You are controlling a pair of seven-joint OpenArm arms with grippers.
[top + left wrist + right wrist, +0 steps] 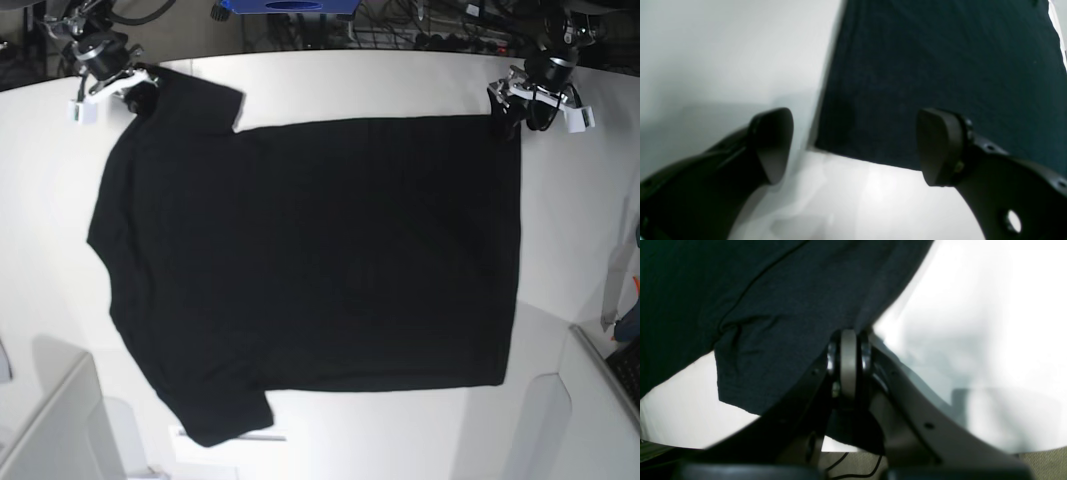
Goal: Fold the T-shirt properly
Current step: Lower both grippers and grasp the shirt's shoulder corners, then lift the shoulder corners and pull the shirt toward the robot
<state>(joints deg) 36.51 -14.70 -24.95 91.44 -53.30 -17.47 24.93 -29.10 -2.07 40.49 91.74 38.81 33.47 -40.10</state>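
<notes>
The black T-shirt (310, 250) lies spread flat on the white table (400, 80), plain side up, sleeves toward the left of the base view. My left gripper (508, 118) is at the shirt's far right hem corner. In the left wrist view it (857, 146) stands open, its fingers (773, 143) straddling that corner of the T-shirt (940, 60). My right gripper (140, 98) is at the far left sleeve. In the right wrist view it (848, 336) is shut, with the edge of the T-shirt (773, 306) drawn into its tips.
Cables and a blue object (290, 6) lie beyond the table's far edge. Pale box-like shapes stand at the near left (50, 420) and near right (600, 400) corners. Bare white table surrounds the shirt on all sides.
</notes>
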